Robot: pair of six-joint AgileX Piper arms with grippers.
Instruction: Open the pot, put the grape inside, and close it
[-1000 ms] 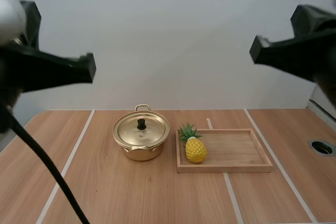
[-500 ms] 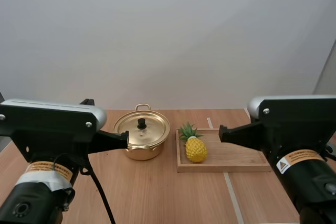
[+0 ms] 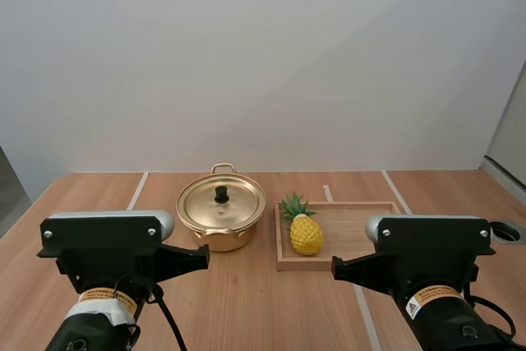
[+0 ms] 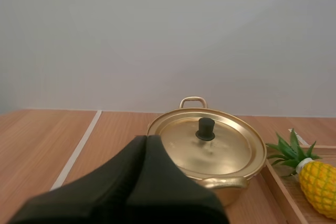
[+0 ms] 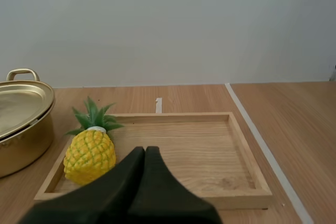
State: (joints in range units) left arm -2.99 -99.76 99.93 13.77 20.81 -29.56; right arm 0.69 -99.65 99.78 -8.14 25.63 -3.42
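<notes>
**Pot, fruit and both grippers.** The gold pot (image 3: 234,240) stands on the table (image 3: 246,310) left of centre. Its lid (image 3: 234,207) sits flat on the rim, with the black knob (image 3: 221,194) upright at the lid's middle. One loop handle faces the far side and the other the near side.

Just right of the pot, and apart from it, lies the wooden tray (image 3: 370,232). The fruit I see is a yellow pineapple (image 3: 306,234) with a green crown. It rests inside the tray at its left end, crown pointing far and left toward the pot.

My left gripper (image 4: 148,140) hangs over the table on the near side of the pot, aimed at its near-left rim without touching. Its fingers are clenched into one dark wedge, grasping nothing. My right gripper (image 5: 145,150) hangs on the near side of the tray, aimed across the near rim just right of the pineapple. Its fingers are likewise pressed together on nothing.

A pale stripe (image 3: 137,189) runs near-to-far along the table left of the pot.
</notes>
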